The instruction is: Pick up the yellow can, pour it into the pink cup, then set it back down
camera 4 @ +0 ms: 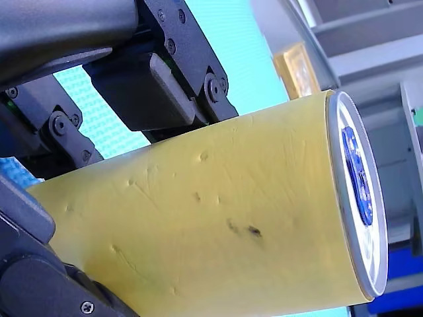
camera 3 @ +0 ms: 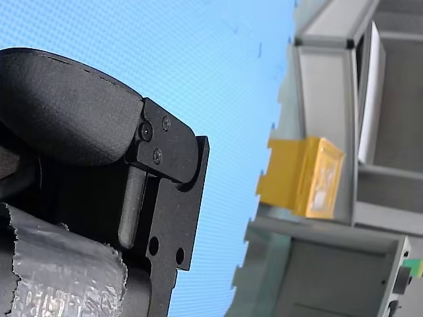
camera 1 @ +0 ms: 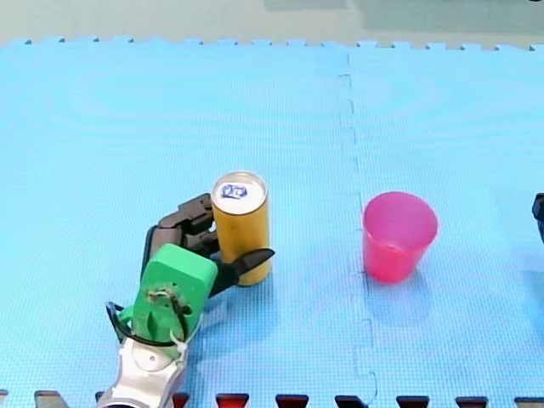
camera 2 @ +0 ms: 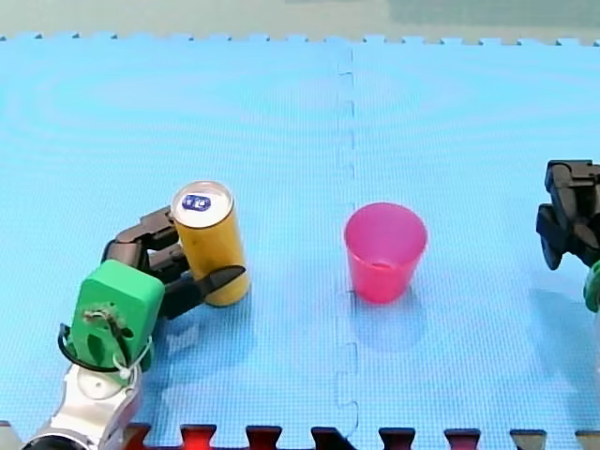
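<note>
On blue foam mat [camera 1: 127, 127], left hand [camera 1: 183, 255] fingers [camera 1: 255, 257] clasp upright yellow can [camera 1: 242, 225]; right hand [camera 2: 569, 223] far right.

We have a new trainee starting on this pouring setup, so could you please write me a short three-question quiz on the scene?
1. True or false: the pink cup lies on its side.
2. Which of the robot's hands is closed around the yellow can?
3. Fill in: the can and the cup both stand on a ____ foam mat.

Key
1. False: it stands upright, mouth up, apart from the can.
2. The left hand; the right hand is at the mat's right edge, away from both.
3. Blue.
</note>
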Action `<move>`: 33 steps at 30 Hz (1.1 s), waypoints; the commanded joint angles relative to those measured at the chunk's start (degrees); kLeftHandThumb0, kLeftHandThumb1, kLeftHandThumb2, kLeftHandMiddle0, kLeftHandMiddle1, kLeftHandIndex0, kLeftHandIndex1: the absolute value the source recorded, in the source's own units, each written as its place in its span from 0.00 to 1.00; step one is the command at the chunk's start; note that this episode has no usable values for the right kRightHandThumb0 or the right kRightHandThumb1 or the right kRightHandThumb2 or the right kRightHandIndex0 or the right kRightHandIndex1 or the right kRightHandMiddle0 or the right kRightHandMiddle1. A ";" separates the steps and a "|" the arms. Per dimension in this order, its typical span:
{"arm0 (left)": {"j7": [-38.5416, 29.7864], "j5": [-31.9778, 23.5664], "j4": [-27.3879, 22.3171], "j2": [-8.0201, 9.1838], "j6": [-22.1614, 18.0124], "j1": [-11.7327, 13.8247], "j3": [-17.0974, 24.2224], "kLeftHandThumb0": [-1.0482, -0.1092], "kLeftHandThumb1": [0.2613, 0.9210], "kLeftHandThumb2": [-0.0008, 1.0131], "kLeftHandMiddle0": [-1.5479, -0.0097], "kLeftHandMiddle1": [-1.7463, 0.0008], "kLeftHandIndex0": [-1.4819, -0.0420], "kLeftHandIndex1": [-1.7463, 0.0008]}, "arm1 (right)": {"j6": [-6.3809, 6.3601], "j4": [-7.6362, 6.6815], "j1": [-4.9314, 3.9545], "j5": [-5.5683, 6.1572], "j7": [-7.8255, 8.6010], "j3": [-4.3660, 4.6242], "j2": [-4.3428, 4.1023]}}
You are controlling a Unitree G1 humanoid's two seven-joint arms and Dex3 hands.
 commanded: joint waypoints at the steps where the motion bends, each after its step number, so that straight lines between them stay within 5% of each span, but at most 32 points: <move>1: -0.65 -0.38 0.69 0.17 2.95 -0.07 0.31 0.65 0.81 0.00 0.37 1.00 0.47 1.00 | -0.24 -0.15 0.09 0.30 0.00 -0.15 -0.35; 6: -6.15 -3.40 0.31 0.13 6.62 -0.91 1.74 0.31 0.72 0.00 0.75 1.00 0.79 1.00 | -0.26 -0.12 0.06 0.23 -0.10 -0.19 -0.36; 11: -7.40 -2.57 -0.17 1.01 8.79 -1.17 0.76 0.06 0.75 0.01 0.87 1.00 0.90 1.00 | -0.26 -0.13 0.00 0.00 -0.42 -0.03 -0.34; 19: -7.63 -2.84 -0.32 0.80 9.55 -1.29 0.86 0.00 0.74 0.00 0.96 1.00 0.93 1.00 | -0.20 -0.08 -0.08 -0.08 -0.64 0.07 -0.32; 33: -16.46 -8.62 -1.71 0.56 9.26 -1.36 4.52 0.00 0.76 0.01 0.97 0.99 0.94 1.00 | 0.37 0.23 -0.66 -0.31 -0.99 0.32 -0.33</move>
